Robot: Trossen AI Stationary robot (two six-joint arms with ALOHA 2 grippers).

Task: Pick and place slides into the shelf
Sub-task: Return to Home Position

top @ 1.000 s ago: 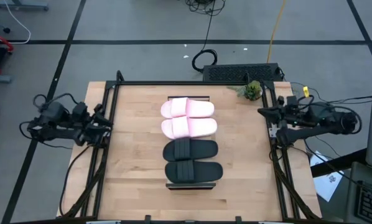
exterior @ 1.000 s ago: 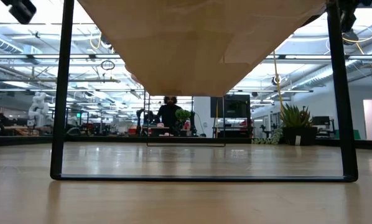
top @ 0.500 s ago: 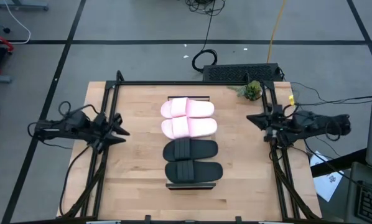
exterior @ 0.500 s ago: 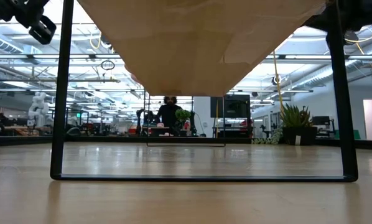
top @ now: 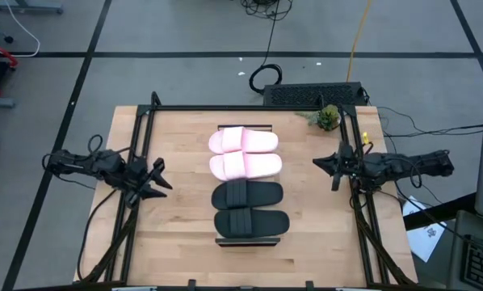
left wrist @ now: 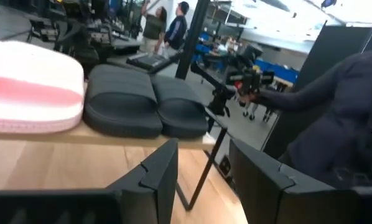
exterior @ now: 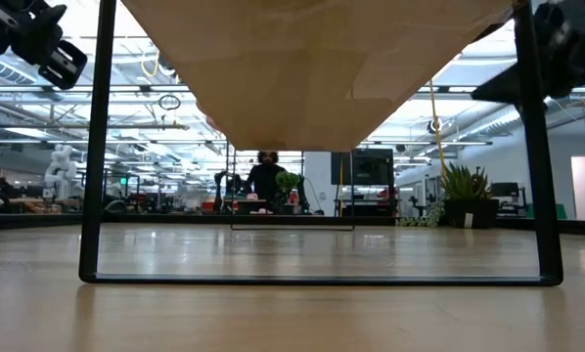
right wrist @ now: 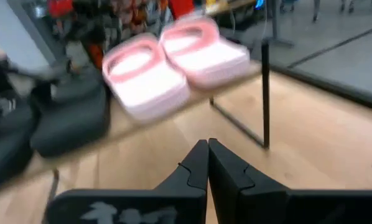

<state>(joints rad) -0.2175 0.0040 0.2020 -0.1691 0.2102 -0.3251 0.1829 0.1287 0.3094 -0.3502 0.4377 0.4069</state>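
Observation:
The shelf [top: 245, 240] stands in the middle of the table. Two pale pink slides [top: 244, 153] lie side by side on its far half and two black slides [top: 249, 208] on its near half, all resting on their soles. My left gripper [top: 156, 179] hovers open left of the shelf, pointing level at it; its wrist view shows the black slides [left wrist: 142, 102] and a pink slide [left wrist: 30, 93] ahead. My right gripper [top: 325, 166] is shut, right of the shelf, facing the pink slides [right wrist: 173, 62]. Neither touches anything.
A black metal frame [top: 149, 145] runs along the table's edges. A small plant [top: 328, 118] and a black keyboard-like box [top: 310, 94] sit at the far right. Bare wood lies between each gripper and the shelf. The low view looks under the shelf's board [exterior: 312, 68] between its black legs [exterior: 95, 147].
Both grippers have come down and moved inward toward the shelf, the left from the table's left edge, the right from its right edge. The left has stayed open, the right shut. The slides and the shelf have not moved.

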